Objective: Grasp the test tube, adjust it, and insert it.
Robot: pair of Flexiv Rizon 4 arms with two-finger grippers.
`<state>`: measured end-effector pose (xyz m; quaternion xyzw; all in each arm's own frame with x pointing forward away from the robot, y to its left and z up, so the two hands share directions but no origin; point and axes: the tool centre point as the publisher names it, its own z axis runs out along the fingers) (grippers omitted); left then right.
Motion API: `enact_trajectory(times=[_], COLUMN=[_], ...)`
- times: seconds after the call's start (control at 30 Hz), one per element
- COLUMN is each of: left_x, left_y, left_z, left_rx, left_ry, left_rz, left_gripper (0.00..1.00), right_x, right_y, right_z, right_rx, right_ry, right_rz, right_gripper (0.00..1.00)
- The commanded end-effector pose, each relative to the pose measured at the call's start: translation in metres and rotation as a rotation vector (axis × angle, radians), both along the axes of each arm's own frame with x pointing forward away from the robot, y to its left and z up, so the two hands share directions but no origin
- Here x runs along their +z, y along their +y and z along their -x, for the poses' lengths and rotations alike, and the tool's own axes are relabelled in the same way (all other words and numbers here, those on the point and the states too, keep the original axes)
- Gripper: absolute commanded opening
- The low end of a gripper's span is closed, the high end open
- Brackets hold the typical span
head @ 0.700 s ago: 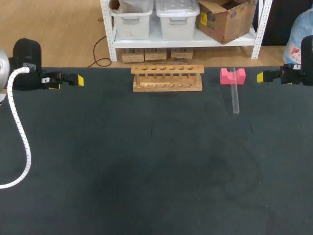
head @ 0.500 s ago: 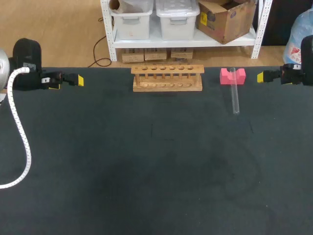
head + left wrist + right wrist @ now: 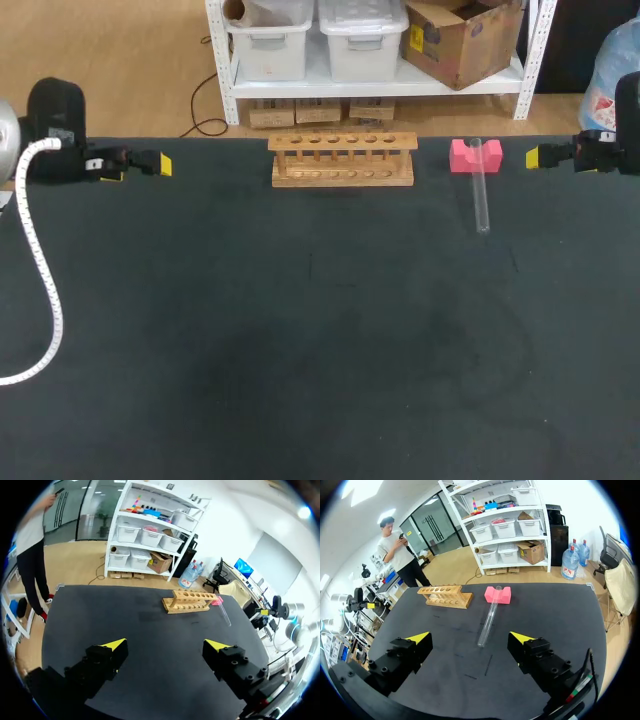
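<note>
On the far side of the black table point(image 3: 320, 350), approx. centre, a light wooden test-tube rack point(image 3: 343, 160) stood upright w/ a row of round holes along its top bar. To the robot's right of the rack, well apart from it, sat a pink notched block point(image 3: 475, 156). A clear glass test tube point(image 3: 480, 195) lay w/ one end in the block's notch, the rest running toward the robot, other end down on the table surface. Tube was apart from the rack and from both claws.

Left arm came in from the L edge at the far side. The left claw point(image 3: 163, 164) pointed toward the rack, roughly level w/ it, well apart. Left wrist view: both yellow-tipped fingers spread wide, table surface showing btw them. Rack, block and tube were far ahead of that claw, w/ the tube beyond the rack. A white ribbed cable point(image 3: 40, 270) hung from the left arm and curved over the table's L edge.

Right arm came in from the R edge, also far side. The right claw point(image 3: 534, 156) pointed toward the pink block, near it but apart. Right wrist view: fingers wide apart, tube ahead of the claw and roughly centred on the gap btw them. Block sat at the tube's farther end, rack beside the block.
</note>
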<state>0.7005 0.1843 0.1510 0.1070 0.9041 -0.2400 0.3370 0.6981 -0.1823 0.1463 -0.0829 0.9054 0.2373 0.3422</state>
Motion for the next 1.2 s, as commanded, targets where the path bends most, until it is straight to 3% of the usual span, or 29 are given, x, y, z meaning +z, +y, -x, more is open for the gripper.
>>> enact_trajectory(times=[0.03, 0.47, 0.7, 0.93, 1.2], left_x=[0.001, 0.020, 0.025, 0.024, 0.017], left_y=[0.003, 0.031, 0.047, 0.058, 0.054], left_z=[-0.007, -0.040, -0.066, -0.097, -0.130], left_rx=[-0.055, -0.348, -0.507, -0.640, -0.726], left_ry=[-0.037, -0.285, -0.423, -0.477, -0.480], left_rz=[0.011, -0.077, -0.049, -0.075, -0.089], left_gripper=[1.00, 1.00, 1.00, 1.00, 1.00], right_x=[0.001, 0.001, 0.001, 0.001, 0.001], right_y=[0.000, 0.000, 0.000, 0.000, 0.000], right_z=[0.001, 0.001, 0.001, 0.001, 0.001], right_rx=[-0.002, -0.002, -0.002, -0.002, -0.002], right_ry=[0.001, 0.001, 0.001, 0.001, 0.001], right_rz=[0.004, 0.004, 0.004, 0.004, 0.004], right_gripper=[1.00, 1.00, 1.00, 1.00, 1.00])
